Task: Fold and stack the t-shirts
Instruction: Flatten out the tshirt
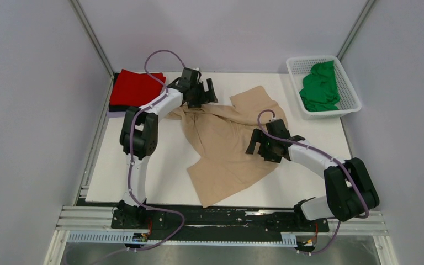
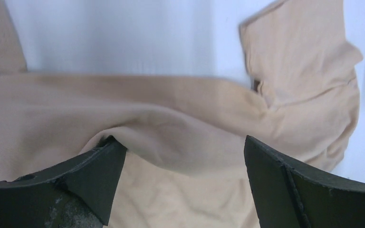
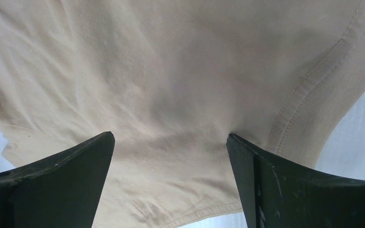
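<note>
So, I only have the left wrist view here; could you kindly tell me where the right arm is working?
Observer: The right pincer is down over the right-hand side of the beige shirt, open, with the cloth spread under it.
Operator: Thank you. Are there more shirts waiting that I cannot see?
Observer: Yes, a green shirt lies crumpled in a white basket at the far right corner.
</note>
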`<move>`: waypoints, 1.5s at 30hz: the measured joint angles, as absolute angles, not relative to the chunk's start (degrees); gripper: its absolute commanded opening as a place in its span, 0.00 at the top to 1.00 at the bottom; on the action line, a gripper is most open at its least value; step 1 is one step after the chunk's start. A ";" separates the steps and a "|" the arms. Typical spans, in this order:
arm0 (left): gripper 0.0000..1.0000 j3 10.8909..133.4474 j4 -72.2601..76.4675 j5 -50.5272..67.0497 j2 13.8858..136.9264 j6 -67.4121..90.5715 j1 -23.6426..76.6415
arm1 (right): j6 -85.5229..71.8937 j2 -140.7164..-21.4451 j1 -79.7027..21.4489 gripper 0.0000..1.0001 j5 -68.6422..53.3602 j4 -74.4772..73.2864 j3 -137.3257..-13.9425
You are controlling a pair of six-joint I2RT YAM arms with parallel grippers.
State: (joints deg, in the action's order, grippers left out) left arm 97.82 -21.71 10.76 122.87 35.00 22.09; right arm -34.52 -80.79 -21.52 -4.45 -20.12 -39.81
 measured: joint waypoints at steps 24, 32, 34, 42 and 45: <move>0.00 111.24 -20.10 21.56 135.57 27.94 20.49 | -34.04 -92.62 -3.70 0.00 -3.14 -23.03 -52.69; 0.00 86.78 -21.93 13.43 106.52 25.63 20.71 | -33.17 -96.38 -0.56 0.00 2.59 -26.44 -60.75; 0.00 82.41 -22.17 11.18 100.12 25.71 20.71 | -32.77 -94.83 -1.78 0.00 3.27 -27.27 -60.73; 0.04 73.69 -26.50 0.32 95.81 28.73 19.16 | -31.79 -80.25 -11.05 0.00 4.03 -27.22 -52.56; 0.12 73.06 -27.59 -1.41 97.93 31.03 15.84 | -31.88 -75.37 -13.23 0.00 3.79 -27.38 -47.62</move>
State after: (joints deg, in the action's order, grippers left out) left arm 73.06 -27.59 -1.41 97.93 31.03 15.84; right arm -31.88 -75.37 -13.23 3.79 -27.38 -47.62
